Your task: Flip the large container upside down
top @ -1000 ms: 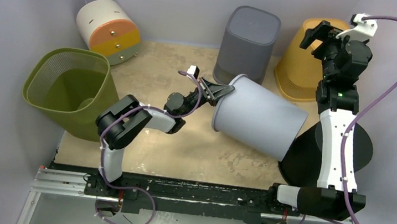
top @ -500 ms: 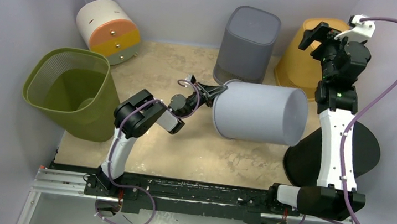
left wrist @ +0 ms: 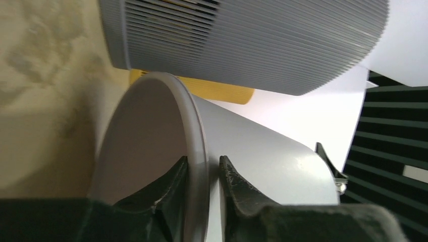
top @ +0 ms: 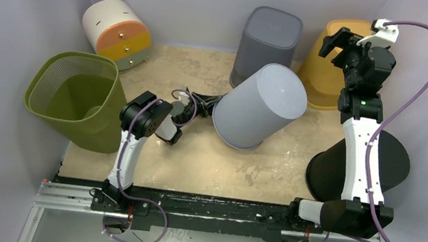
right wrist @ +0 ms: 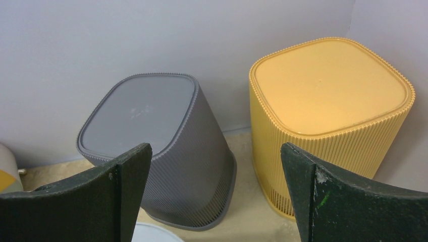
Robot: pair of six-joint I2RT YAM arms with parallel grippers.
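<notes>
Releasing rim of tilted pale grey container point(top: 259, 105), centre frame: left tool point(left wrist: 202, 164), opening; right tool point(right wrist: 216, 148), jaws apart, upper right, near yellow bin point(top: 315, 77).

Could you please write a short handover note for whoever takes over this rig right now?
Left hand: opening at the rim of the large container, one finger inside, one outside.
Right hand: open, empty, raised at the back right, facing the dark grey bin and yellow bin.
Container: mid-table, tilted, closed base uppermost, mouth angled down and leftward in the top view.
Done: most of the flip.
Left: lower it until the rim sits flat on the table, and finish releasing.
</notes>
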